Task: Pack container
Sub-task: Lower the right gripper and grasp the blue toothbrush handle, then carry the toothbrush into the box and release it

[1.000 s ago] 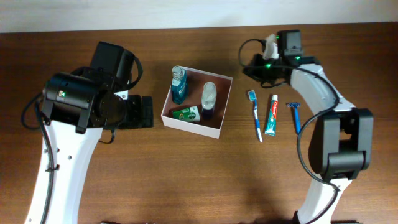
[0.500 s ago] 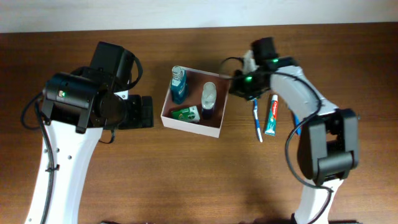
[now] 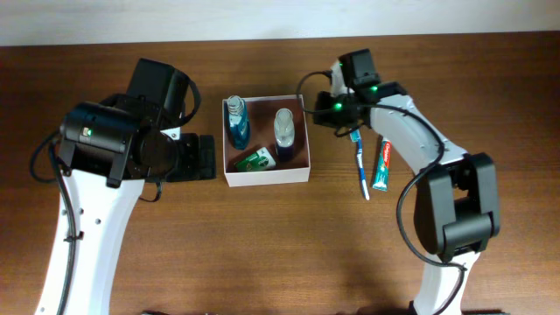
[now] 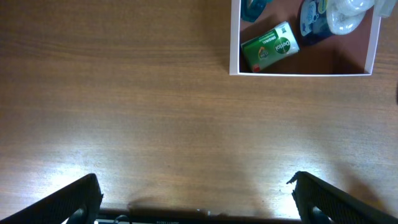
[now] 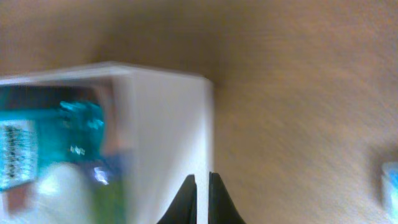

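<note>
Nearest the robot, the toothbrush (image 3: 360, 164) and toothpaste (image 3: 381, 164) lie untouched on the table (image 3: 262, 245), at about 4 o'clock from the container (image 3: 267, 178); both are yet to be packed. (The razor seen a second ago is out of sight, probably under the right arm (image 3: 411, 131).) At the container's 9 o'clock the left gripper (image 4: 196, 200) waits with its fingers wide apart, holding nothing.

The container itself has changed. A second ago it sat skewed; now it lies square to the table edge and a little leftward, holding a teal bottle (image 3: 234, 122), a clear-topped bottle (image 3: 285, 129) and a green soap pack (image 3: 255, 160).

Farther back, at its 2 o'clock corner, the right gripper (image 5: 201, 186) has swung in, its fingers drawn together against the white wall. It has apparently nudged the container straight, ready for loading the rest.
</note>
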Tool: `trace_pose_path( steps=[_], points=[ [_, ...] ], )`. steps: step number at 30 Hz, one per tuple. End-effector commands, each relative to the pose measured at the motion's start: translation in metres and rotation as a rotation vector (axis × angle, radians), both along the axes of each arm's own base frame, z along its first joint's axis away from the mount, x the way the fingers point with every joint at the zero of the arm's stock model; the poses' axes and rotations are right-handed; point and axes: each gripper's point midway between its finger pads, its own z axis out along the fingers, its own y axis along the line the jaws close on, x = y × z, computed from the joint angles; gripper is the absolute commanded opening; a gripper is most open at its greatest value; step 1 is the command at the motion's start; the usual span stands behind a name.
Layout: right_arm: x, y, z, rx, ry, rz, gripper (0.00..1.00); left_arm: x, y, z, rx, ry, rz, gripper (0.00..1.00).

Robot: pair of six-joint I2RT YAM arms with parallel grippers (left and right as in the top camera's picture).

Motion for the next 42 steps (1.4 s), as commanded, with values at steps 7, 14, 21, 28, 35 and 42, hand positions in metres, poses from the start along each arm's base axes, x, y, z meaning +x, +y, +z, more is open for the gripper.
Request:
trace_pose_path(
  steps=[7, 14, 21, 28, 35, 42],
  points=[
    [-0.045, -0.093, -0.018, -0.172, 0.241, -0.086, 0.26, 0.0, 0.002, 0.005, -0.001, -0.019, 0.015, 1.0],
    [-0.066, -0.111, -0.029, -0.377, 0.299, -0.07, 0.32, 0.0, 0.002, 0.005, -0.001, -0.018, 0.015, 1.0],
    [-0.076, -0.119, -0.055, -0.449, 0.334, -0.08, 0.42, 0.0, 0.002, 0.005, -0.001, -0.019, 0.015, 1.0],
    [-0.08, -0.112, -0.072, -0.415, 0.374, -0.08, 0.4, 0.0, 0.002, 0.005, -0.001, -0.019, 0.015, 1.0],
    [-0.079, -0.106, -0.08, -0.419, 0.373, -0.063, 0.37, 0.0, 0.002, 0.005, -0.001, -0.018, 0.015, 1.0],
    [-0.083, -0.1, -0.088, -0.427, 0.39, -0.043, 0.16, 0.0, 0.002, 0.005, -0.001, -0.018, 0.015, 1.0]
  ],
)
